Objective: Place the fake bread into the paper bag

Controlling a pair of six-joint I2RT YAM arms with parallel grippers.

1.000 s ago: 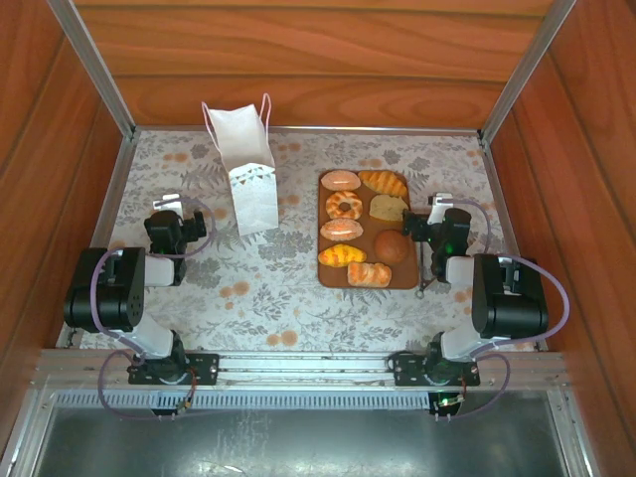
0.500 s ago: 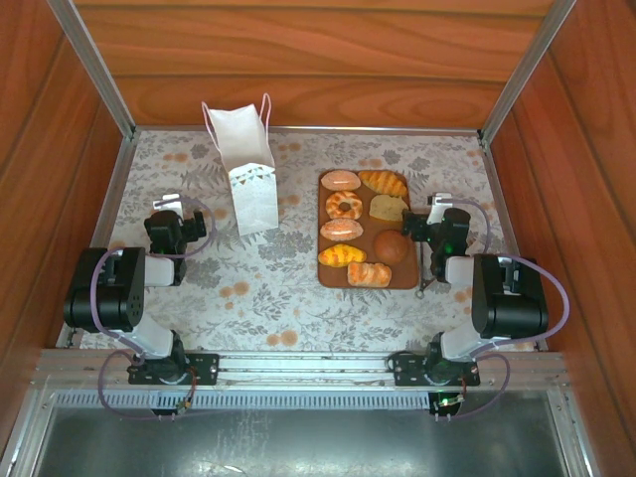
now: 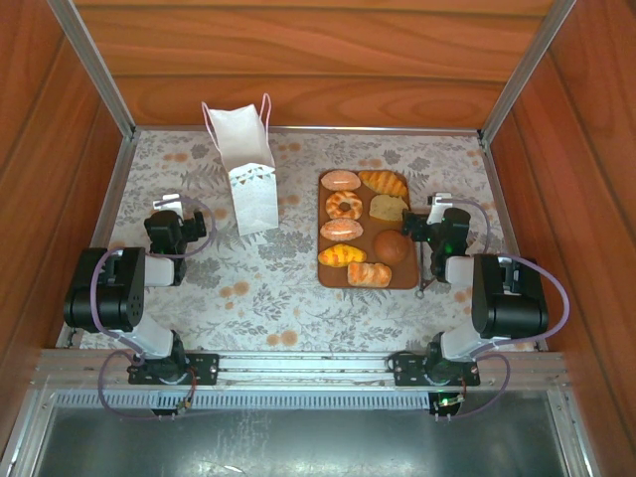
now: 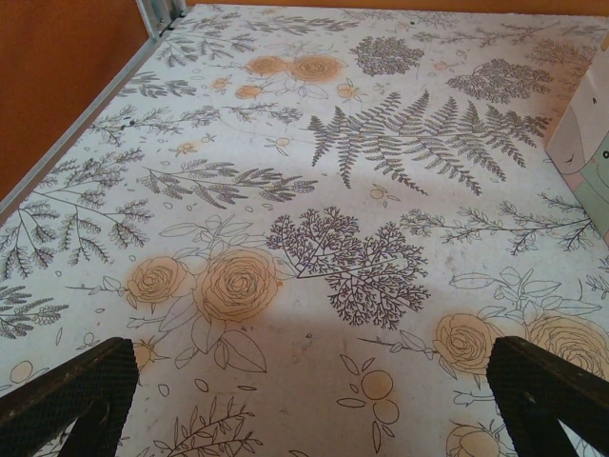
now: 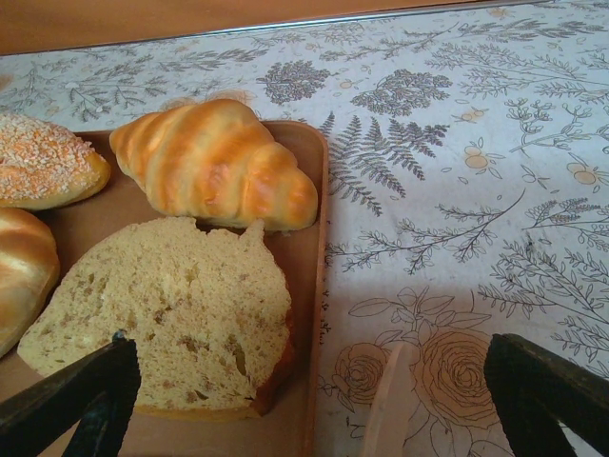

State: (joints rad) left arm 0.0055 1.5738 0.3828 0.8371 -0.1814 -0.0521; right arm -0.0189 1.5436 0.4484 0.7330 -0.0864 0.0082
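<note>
The white paper bag (image 3: 246, 171) stands upright at the back left, and its edge (image 4: 588, 143) enters the left wrist view on the right. Several fake breads lie on a brown tray (image 3: 409, 279): a ringed donut (image 3: 344, 206), a dark bun (image 3: 394, 247), a pale slice (image 5: 171, 305), a croissant (image 5: 214, 162) and a sesame roll (image 5: 43, 164). My left gripper (image 3: 177, 229) (image 4: 309, 354) is open over bare cloth, left of the bag. My right gripper (image 3: 433, 231) (image 5: 309, 347) is open at the tray's right edge, with the slice by its left finger.
A floral cloth (image 3: 268, 288) covers the table inside wooden walls with metal rails (image 3: 99, 79). A thin pale pinkish strip (image 5: 385, 405) lies on the cloth just right of the tray rim (image 5: 314, 286). Open cloth lies between bag and tray.
</note>
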